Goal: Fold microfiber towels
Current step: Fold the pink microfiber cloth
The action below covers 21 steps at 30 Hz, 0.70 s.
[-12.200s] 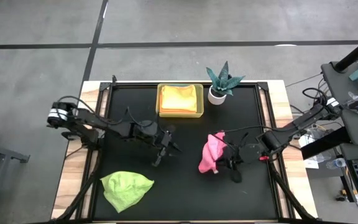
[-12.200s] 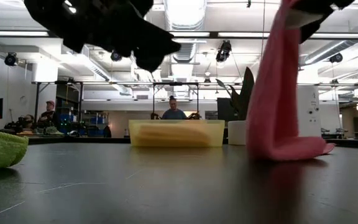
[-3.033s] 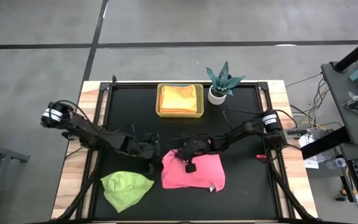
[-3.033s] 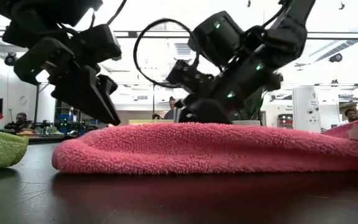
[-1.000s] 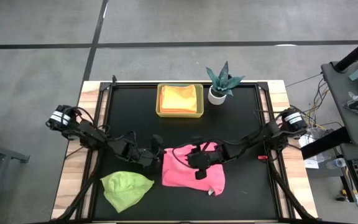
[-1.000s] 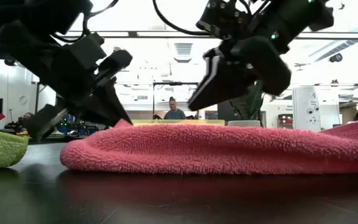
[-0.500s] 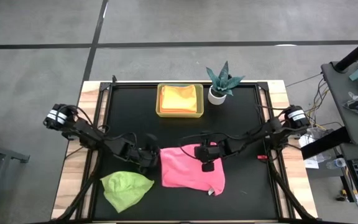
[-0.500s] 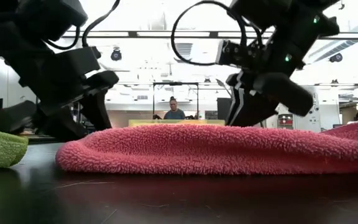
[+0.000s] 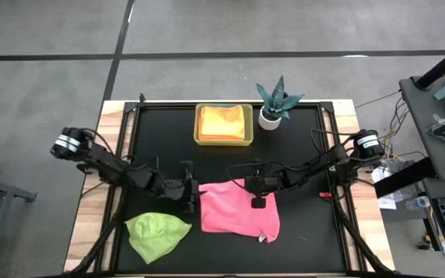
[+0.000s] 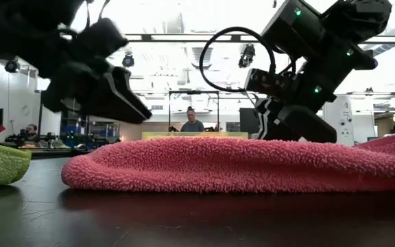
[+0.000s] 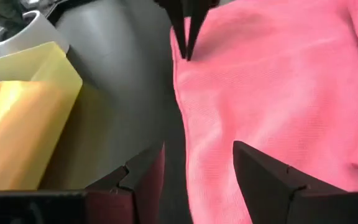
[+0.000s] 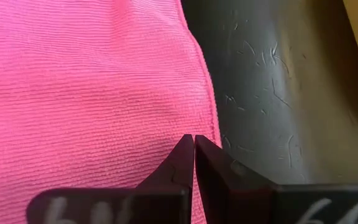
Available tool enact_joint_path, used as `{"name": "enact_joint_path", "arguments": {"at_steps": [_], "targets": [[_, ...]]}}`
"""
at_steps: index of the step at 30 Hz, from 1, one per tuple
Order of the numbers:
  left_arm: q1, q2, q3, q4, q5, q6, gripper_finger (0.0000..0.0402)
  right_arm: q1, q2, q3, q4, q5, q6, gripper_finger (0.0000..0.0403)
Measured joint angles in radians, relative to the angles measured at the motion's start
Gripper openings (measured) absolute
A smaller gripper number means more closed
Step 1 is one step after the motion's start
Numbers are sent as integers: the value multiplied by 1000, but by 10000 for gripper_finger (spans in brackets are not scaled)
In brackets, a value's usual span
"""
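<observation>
— What had changed since a second earlier?

— The soft pink microfiber towel had barely shifted, still spread flat on the black table top near the front middle. The grippers had moved: the right gripper had slid toward the towel's far edge and pinched its fingers together, while the left gripper had spread its fingers beside the towel's left edge.

— Was either one grasping the cloth?

— Not the left; its wrist view showed its jaws apart, straddling the towel's border with nothing between them. The right's tips met over the pink hem in its wrist view; whether fabric was caught there, I couldn't tell.

— How far along was the job?

— The orange-yellow folded cloths sat in the yellow translucent plastic tray at the back, beside the small teal spiky plant in a white pot. The pink one looked flattened but unfolded, and the crumpled lime green towel at the front left lay untouched. A turquoise one wasn't in sight.
</observation>
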Motion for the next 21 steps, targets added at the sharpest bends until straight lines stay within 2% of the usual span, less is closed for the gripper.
{"name": "enact_joint_path", "arguments": {"at_steps": [4, 11, 18, 21], "targets": [[10, 123, -33, 187, -21, -16, 176, 1, 0, -1, 3, -1, -1, 9], [34, 291, -1, 201, -60, -81, 175, -11, 0, -3, 4, 0, -42, 9], [83, 296, 5, 167, -97, -75, 175, -76, 0, -10, 4, 20, -113, 9], [112, 242, 3, 56, -112, -73, 175, -100, -1, -11, 26, 118, -175, 8]]}}
